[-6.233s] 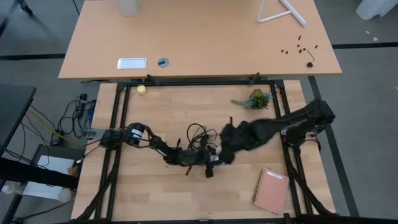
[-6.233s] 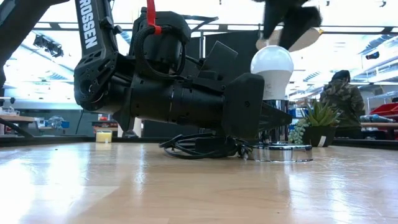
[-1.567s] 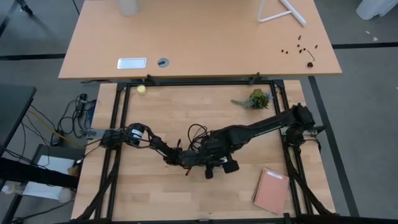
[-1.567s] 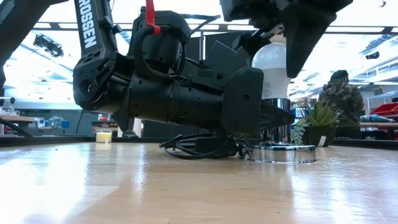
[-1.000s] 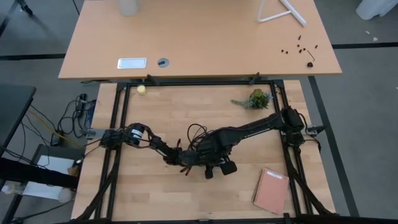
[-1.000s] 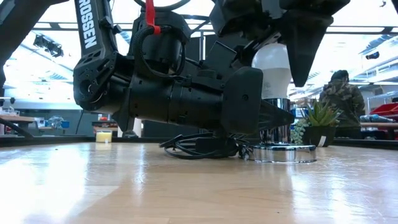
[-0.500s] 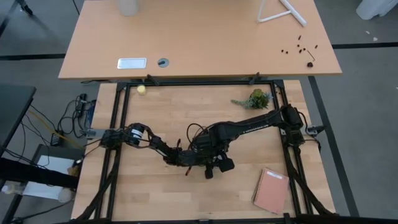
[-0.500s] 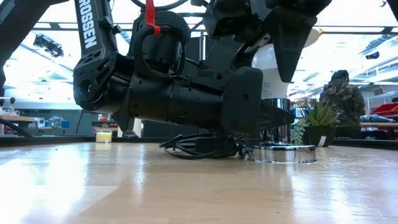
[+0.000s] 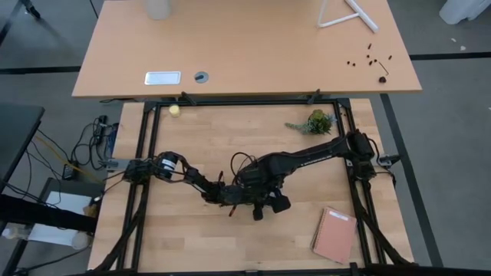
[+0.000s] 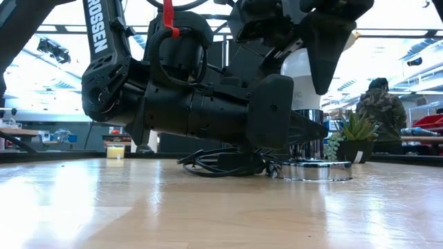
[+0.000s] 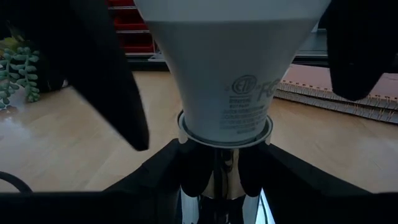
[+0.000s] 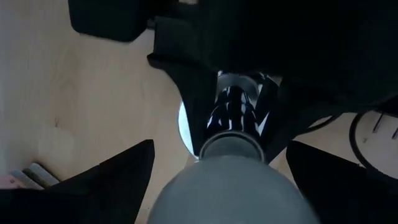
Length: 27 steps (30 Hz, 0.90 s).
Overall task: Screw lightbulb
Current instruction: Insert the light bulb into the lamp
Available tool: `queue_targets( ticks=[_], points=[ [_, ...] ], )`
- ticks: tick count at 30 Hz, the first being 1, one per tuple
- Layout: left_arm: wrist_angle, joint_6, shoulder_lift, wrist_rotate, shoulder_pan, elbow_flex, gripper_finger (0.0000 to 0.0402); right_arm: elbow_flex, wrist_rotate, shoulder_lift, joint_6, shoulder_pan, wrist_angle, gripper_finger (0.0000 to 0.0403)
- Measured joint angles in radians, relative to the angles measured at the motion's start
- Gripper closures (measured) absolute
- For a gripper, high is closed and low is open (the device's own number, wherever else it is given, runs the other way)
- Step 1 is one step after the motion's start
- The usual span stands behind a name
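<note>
The left gripper [image 11: 214,180] lies low along the table, its fingers closed on the chrome socket [image 10: 306,149] under the lightbulb [image 11: 231,68], likely to stop it turning. The lightbulb stands upright in that socket near the table's middle, long axis vertical, base down, dome up. The right gripper [image 12: 217,180] hangs over it from above with fingers spread wide either side of the dome (gripping nothing yet), seemingly lined up to grasp and twist.

Matt white lightbulb [image 11: 231,68] — mirror-bright socket [image 10: 315,169], glossy wooden table [image 10: 208,207]
</note>
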<state>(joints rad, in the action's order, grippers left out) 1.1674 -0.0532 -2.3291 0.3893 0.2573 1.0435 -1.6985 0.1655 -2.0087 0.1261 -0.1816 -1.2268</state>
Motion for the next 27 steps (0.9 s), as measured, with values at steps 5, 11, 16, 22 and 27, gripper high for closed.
queue_targets(
  ticks=[5,11,16,22,27],
  points=[
    [0.0,0.0,0.0,0.001,0.003,0.0,0.0206,0.001,-0.043,0.018,-0.024,-0.028,-0.009,0.003],
    [0.001,0.001,-0.001,0.002,0.005,0.001,0.0206,0.099,-0.086,0.096,-0.087,-0.035,0.081,0.003],
    [0.004,0.002,-0.001,0.002,0.005,0.0,0.0206,0.201,-0.132,0.165,-0.109,-0.037,0.2,0.003],
    [0.008,0.003,-0.002,0.002,0.005,0.0,0.0206,0.231,-0.119,0.163,-0.108,-0.037,0.221,0.003],
    [0.009,0.005,-0.002,0.001,0.005,0.0,0.0206,0.253,-0.102,0.164,-0.122,-0.03,0.235,0.003]
  ],
)
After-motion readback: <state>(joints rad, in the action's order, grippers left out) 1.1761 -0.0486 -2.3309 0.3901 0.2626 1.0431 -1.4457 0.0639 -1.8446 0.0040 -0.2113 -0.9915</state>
